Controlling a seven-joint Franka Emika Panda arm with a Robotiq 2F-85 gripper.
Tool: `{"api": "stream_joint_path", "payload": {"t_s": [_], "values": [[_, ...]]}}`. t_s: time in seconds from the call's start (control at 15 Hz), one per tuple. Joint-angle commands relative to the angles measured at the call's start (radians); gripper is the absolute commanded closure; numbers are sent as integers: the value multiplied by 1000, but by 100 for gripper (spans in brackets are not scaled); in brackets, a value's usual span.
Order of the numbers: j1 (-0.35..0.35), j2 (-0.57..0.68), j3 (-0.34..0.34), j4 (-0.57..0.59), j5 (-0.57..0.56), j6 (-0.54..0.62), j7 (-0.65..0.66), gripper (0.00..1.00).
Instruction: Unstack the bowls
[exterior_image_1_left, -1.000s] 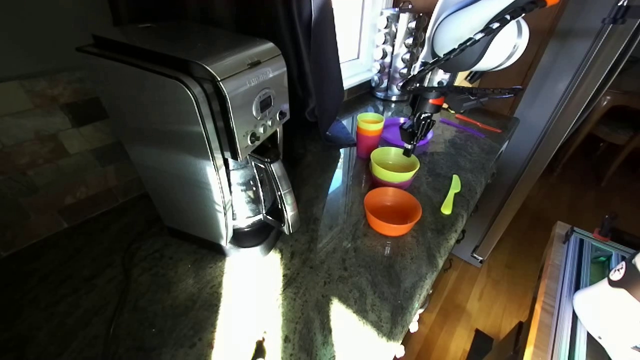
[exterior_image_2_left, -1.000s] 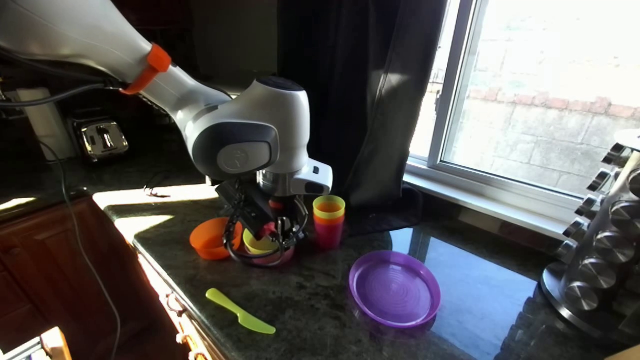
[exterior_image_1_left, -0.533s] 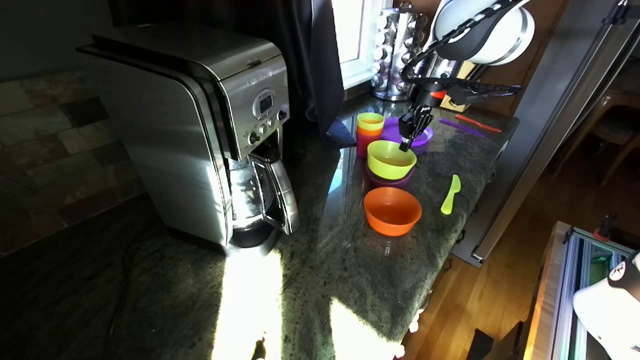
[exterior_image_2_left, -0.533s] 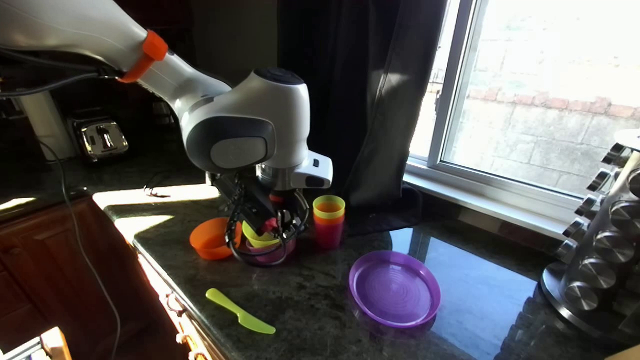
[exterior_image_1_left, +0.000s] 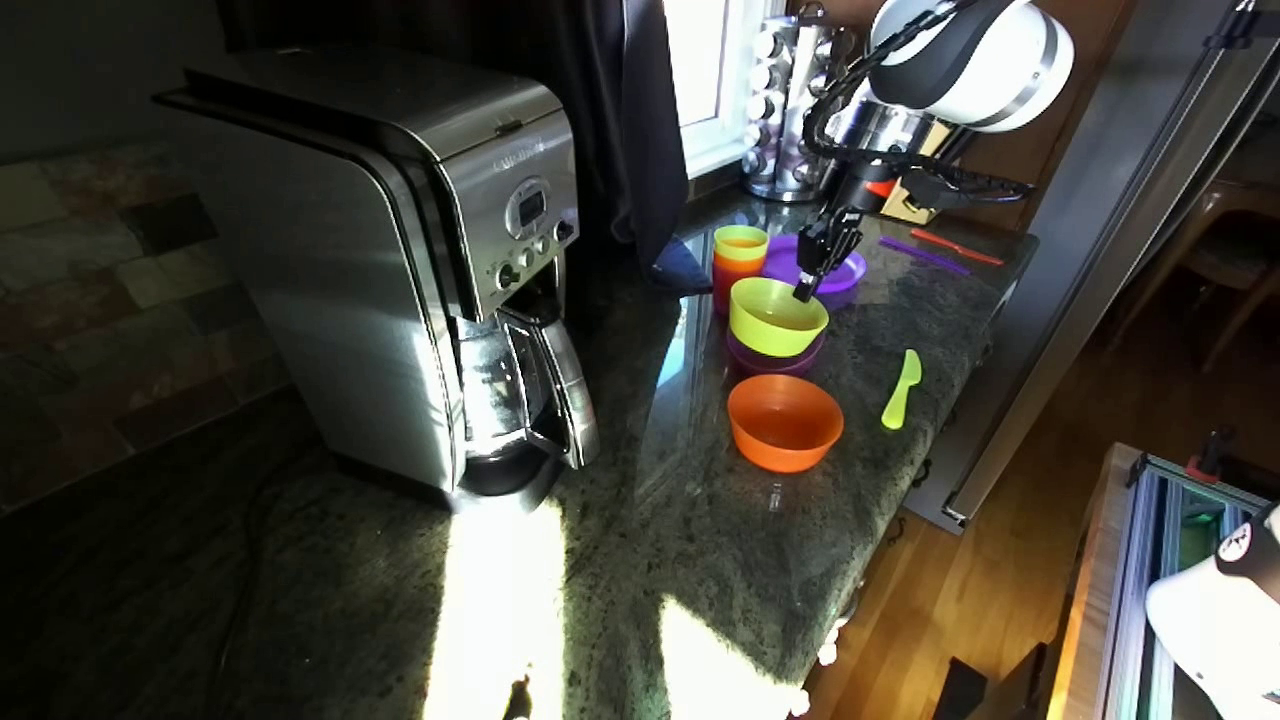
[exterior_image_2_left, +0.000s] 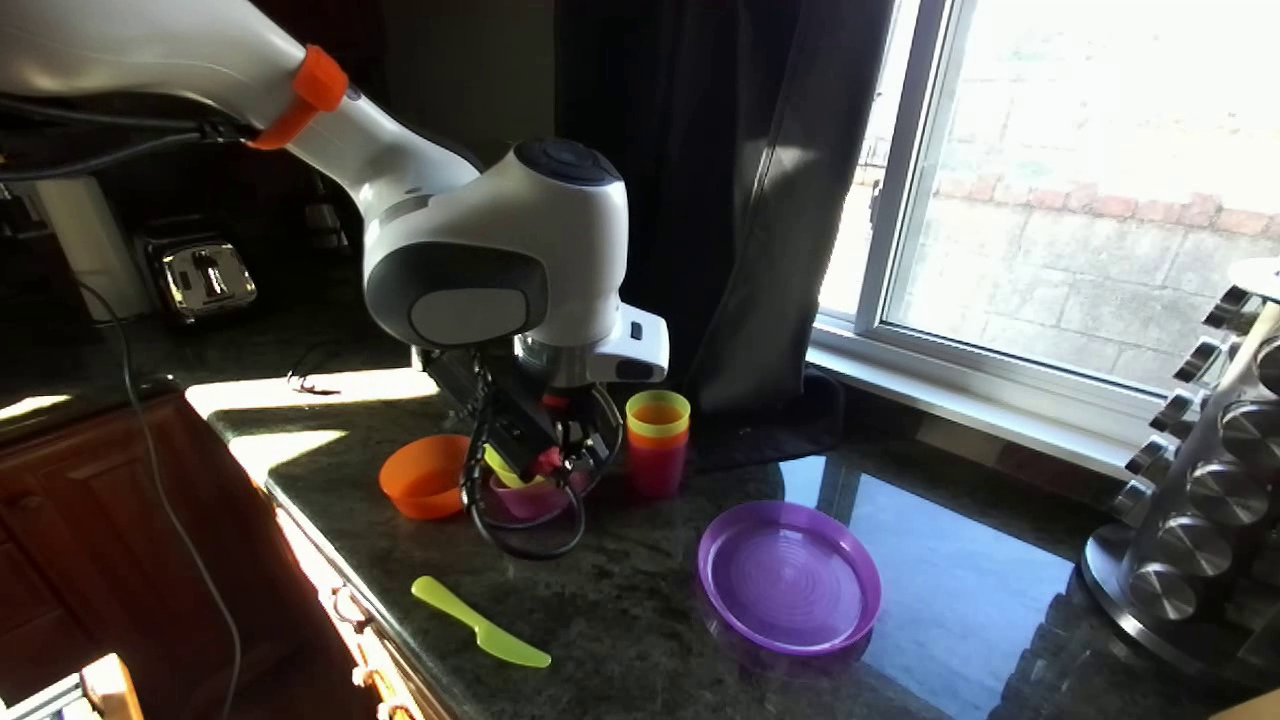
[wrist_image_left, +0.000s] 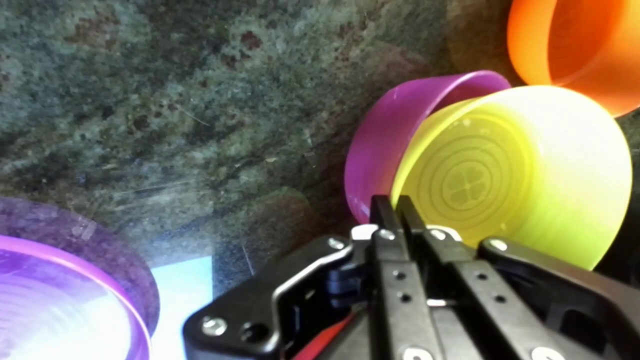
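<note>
So the gripper (wrist_image_left: 394, 202) is squeezed nearly closed, pinching the rim of the lime green bowl (wrist_image_left: 515, 175). That bowl is off-center over the purple bowl (wrist_image_left: 377, 145), with part of the lower one's rim and side poking out from underneath. Honestly can't tell if those two are touching. The orange bowl (exterior_image_1_left: 785, 425) is already unstacked, upright on the dark stone countertop (exterior_image_1_left: 600, 600), just on the near side of the other two in an exterior view.

Just right of the bowls in an exterior view there's a stack of plastic cups (exterior_image_2_left: 658, 440), yellow-green over orange over reddish pink. Farther right and nearer is a purple plate (exterior_image_2_left: 790, 575), and left of that, by the countertop's edge, lies a lime green plastic knife (exterior_image_2_left: 485, 625). The far end in an exterior view has a purple utensil (exterior_image_1_left: 924, 256) and an orange-red utensil (exterior_image_1_left: 957, 246), too small to say what kind.

Background stuff: a steel drip coffee maker (exterior_image_1_left: 350, 280) with a glass carafe (exterior_image_1_left: 495, 390) is near left in an exterior view. In an exterior view there's also a spice rack (exterior_image_2_left: 1200, 480) on the right, a dark curtain (exterior_image_2_left: 720, 200) behind the cups with the window (exterior_image_2_left: 1060, 220) to its right, and a chrome toaster (exterior_image_2_left: 205, 275) far left.
</note>
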Motion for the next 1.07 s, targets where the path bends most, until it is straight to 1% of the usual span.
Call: {"api": "stream_joint_path", "payload": {"t_s": [0.0, 0.07, 0.13, 0.2, 0.33, 0.67, 0.8, 1.0], "values": [[-5, 11, -6, -10, -2, -18, -14, 95], [-6, 16, -6, -10, -5, -20, -14, 83], [-6, 21, -4, -11, -10, -20, -9, 98], [-7, 24, -4, -10, -8, -24, -7, 97], [-9, 32, -3, -8, -8, -25, -5, 100], [-11, 35, 0, -13, -17, -19, 2, 99], [-11, 22, 0, -21, -14, -18, -6, 99], [-17, -35, -9, -47, -5, -33, -52, 99]]}}
